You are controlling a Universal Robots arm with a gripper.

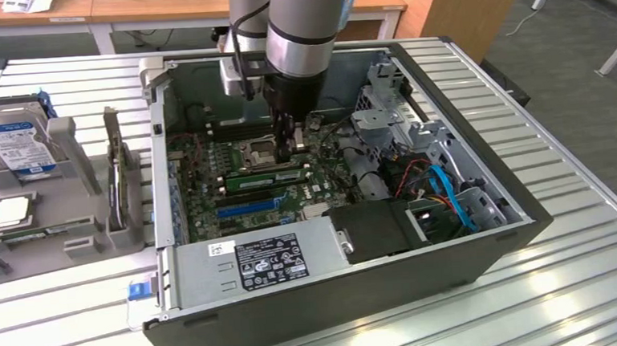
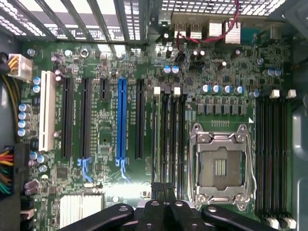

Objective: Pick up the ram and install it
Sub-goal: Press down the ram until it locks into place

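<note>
The ram (image 1: 269, 178), a long green stick, stands on edge in a memory slot on the motherboard, beside the open CPU socket (image 1: 259, 152). In the wrist view the ram (image 2: 155, 139) shows edge-on as a thin strip in the slot nearest the blue slot (image 2: 121, 120). My gripper (image 1: 290, 146) hangs inside the open PC case, just above the board near one end of those memory slots. Its black fingers (image 2: 158, 208) are pressed together in the wrist view, and my gripper (image 2: 163, 191) has nothing showing between them. I cannot tell if they touch the ram.
The dark case wall (image 1: 480, 170) surrounds the board, with a power supply (image 1: 260, 256) at the front and blue cables (image 1: 455, 196) at the exterior view's right. Outside, at the exterior view's left, a grey rack holds a hard drive (image 1: 12, 147) and an expansion card (image 1: 119, 176).
</note>
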